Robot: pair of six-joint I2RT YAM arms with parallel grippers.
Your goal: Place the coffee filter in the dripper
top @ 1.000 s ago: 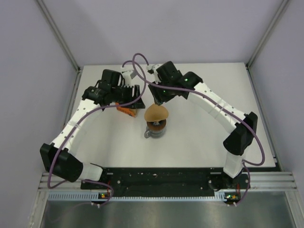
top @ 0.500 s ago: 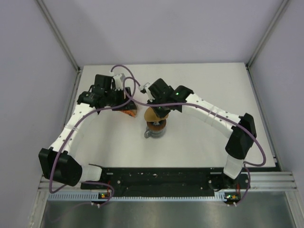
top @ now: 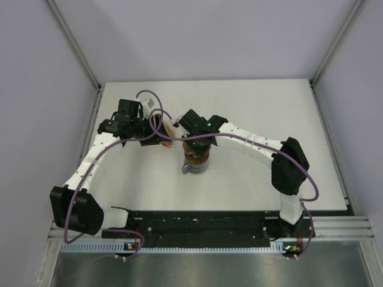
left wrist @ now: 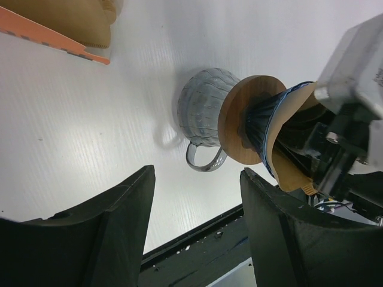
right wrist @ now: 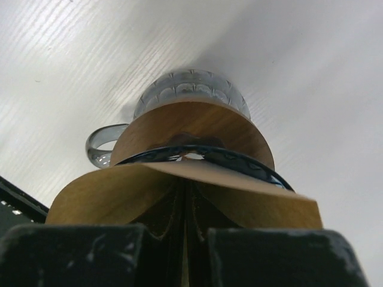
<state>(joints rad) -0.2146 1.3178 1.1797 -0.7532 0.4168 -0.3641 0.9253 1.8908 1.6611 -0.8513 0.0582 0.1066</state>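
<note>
R gripper [right wrist: 184, 239] fingers together, pressed into coffee filter [right wrist: 114, 194] in dripper [right wrist: 239, 160] — L gripper [left wrist: 196, 179] fingers apart

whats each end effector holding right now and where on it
The right end effector is closed, holding nothing, and presses into the coffee filter, at the mouth of the dripper. The left end effector is open, holding nothing.

A grey ribbed glass jug [left wrist: 203, 110] stands upright a little left of the middle of the table [top: 257, 179], handle turned toward the near left corner. A brown round ring [left wrist: 236, 128] sits on its mouth. An orange-and-white pack of brown filters [left wrist: 60, 21] lies near it, toward the left edge, not touching.
</note>
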